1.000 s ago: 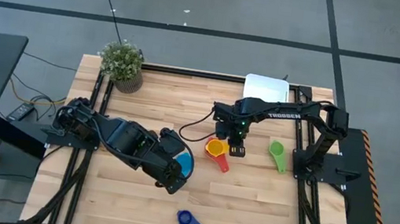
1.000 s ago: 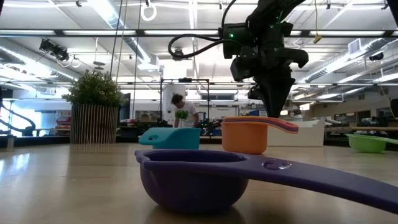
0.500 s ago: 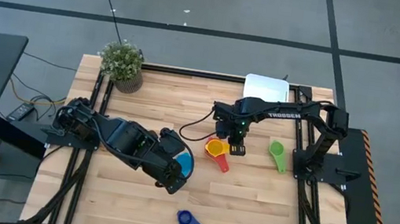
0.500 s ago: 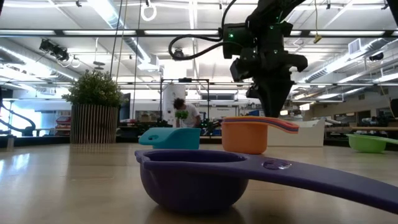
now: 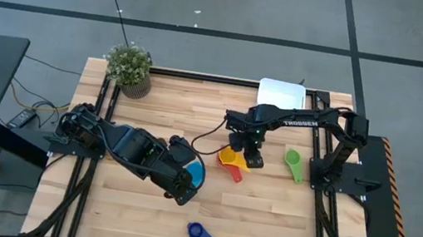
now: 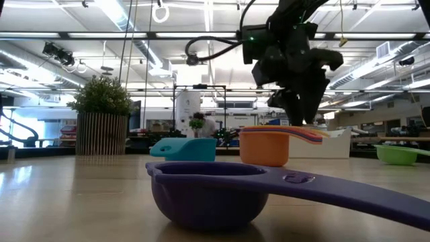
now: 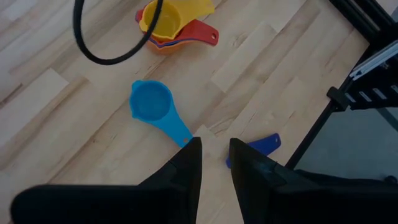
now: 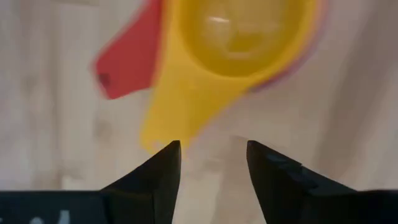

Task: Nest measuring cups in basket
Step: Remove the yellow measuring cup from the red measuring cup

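The right hand (image 5: 252, 160) hangs open, empty, just above the small yellow plastic cup (image 5: 228, 156) nested in the orange-and-red stack mid-table. I'd say green round cup (image 5: 293, 158) comes next. White shallow plastic basket (image 5: 281, 93) sits at the far edge; left hand (image 7: 215, 163), part-open, holds nothing.

Seven measuring cups (image 5: 230, 158), one basket (image 5: 281, 94), one potted plant (image 5: 129, 67).

bare table (image 5: 266, 202) lies open between the nested cups (image 5: 230, 158) and green cup (image 5: 293, 159).
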Controlling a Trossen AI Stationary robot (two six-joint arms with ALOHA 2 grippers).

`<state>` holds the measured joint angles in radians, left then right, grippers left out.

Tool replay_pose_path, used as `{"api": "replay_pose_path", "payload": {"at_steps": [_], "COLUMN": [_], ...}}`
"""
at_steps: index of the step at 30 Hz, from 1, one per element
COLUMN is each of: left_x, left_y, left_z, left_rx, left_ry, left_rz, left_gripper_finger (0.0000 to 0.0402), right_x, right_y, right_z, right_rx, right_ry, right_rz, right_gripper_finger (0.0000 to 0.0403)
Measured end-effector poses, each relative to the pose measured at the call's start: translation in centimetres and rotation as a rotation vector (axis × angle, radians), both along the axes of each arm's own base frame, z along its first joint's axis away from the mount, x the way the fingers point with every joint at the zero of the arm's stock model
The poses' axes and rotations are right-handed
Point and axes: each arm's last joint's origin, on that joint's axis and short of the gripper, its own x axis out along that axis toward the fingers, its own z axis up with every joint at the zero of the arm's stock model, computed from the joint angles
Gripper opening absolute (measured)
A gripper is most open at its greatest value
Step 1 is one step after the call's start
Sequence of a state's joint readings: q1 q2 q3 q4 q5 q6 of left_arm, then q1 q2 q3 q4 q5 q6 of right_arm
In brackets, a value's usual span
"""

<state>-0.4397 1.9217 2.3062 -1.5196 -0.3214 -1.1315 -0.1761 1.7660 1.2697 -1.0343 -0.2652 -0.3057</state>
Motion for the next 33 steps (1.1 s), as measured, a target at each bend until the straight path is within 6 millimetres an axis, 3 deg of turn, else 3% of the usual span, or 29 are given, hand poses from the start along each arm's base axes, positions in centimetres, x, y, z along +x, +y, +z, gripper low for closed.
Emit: {"api": "replay_pose_path", "payload": {"at_steps": [5, 20, 27, 33], "left_x": [0.0, 0.0, 0.0, 0.0], "left_y": [0.0, 0.0, 0.0, 0.0], "left_z": [0.0, 0.0, 0.0, 0.0], "left_rx": [-0.002, -0.004, -0.002, -0.002], "left_ry": [-0.003, -0.005, -0.004, -0.004], "left_rz": [0.001, 0.003, 0.000, -0.001], "left_gripper_finger": [0.0089, 0.0089, 0.0089, 0.0089], "right_x": [0.1, 0.2, 0.1, -0.9], "right_y": [0.2, 0.3, -1.0, -2.0], "right_z": [0.0, 0.2, 0.1, -1.4], "right_rx": [0.050, 0.167, 0.205, 0.319], "right_ry": [0.028, -0.006, -0.052, -0.041], "right_rz": [-0.136, -0.108, -0.097, -0.150], "right_gripper_finger": [0.0190, 0.0190, 0.0190, 0.0190]}}
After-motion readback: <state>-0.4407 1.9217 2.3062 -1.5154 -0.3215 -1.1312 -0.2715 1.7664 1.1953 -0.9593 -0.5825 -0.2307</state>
